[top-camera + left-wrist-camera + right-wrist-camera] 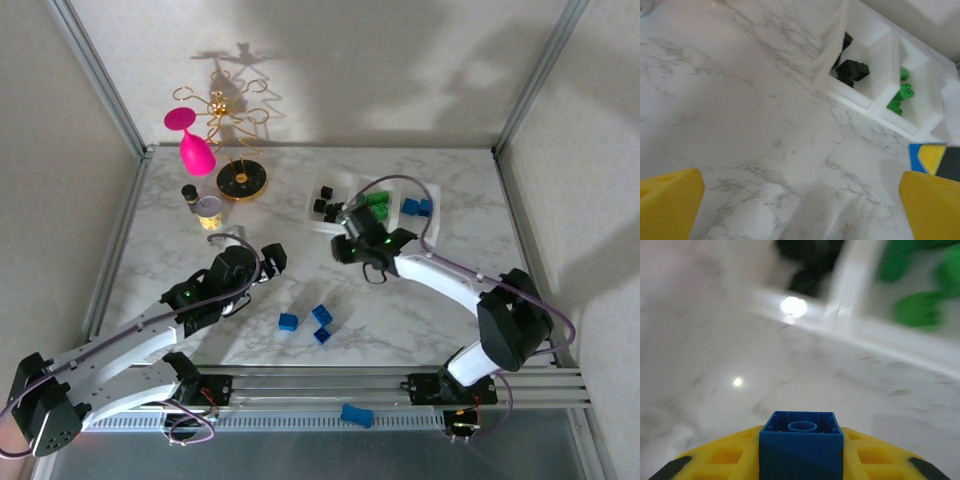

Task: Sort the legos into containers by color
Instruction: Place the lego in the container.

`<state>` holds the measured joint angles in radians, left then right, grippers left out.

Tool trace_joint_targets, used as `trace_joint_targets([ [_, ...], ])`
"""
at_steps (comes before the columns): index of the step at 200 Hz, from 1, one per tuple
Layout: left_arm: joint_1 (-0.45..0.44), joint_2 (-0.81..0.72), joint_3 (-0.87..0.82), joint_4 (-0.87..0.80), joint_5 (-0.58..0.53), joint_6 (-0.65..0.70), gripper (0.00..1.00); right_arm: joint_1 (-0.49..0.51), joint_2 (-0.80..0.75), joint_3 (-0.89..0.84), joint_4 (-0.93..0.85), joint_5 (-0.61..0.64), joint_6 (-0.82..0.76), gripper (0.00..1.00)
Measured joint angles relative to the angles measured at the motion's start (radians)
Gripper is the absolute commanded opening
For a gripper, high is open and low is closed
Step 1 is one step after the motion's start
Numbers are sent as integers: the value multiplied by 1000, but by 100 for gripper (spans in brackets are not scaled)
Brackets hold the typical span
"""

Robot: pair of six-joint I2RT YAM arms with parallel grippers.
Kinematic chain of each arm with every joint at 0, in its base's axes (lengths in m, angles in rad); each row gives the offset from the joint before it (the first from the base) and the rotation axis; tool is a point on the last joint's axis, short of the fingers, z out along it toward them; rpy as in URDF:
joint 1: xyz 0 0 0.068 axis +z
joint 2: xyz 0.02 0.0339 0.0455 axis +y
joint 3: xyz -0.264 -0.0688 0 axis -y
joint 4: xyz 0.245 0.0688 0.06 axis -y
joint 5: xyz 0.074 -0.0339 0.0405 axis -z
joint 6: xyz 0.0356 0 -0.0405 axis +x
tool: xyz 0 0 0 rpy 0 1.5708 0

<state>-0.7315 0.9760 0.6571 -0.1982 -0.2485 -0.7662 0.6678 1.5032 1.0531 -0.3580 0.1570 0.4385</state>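
Note:
The white tray (400,188) of three containers sits at the back right. Black legos (325,205) lie in its left container, green legos (377,200) in the middle one and blue legos (417,207) in the right one. My right gripper (348,243) hovers just in front of the tray's left end, shut on a blue lego (801,440) with its hollow underside facing out. Three blue legos (322,313) lie loose on the table in front. My left gripper (800,200) is open over bare marble, left of the tray (885,55), with nothing between its yellow fingers (670,200).
A pink glass (190,140), a gold wire stand (235,110) on a black disc and a small yellow-labelled jar (209,212) stand at the back left. One blue brick (356,415) lies on the rail off the table's front edge.

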Motion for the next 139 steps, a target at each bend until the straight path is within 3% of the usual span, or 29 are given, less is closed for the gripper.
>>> trace_joint_targets([
  [60, -3, 138, 64, 98, 93, 62, 100, -312, -13, 8, 2, 106, -8, 35],
  [105, -7, 219, 114, 138, 135, 87, 100, -405, 155, 113, 60, 113, -32, 35],
  [139, -7, 237, 125, 151, 149, 94, 100, -447, 269, 183, 87, 92, -44, 42],
])
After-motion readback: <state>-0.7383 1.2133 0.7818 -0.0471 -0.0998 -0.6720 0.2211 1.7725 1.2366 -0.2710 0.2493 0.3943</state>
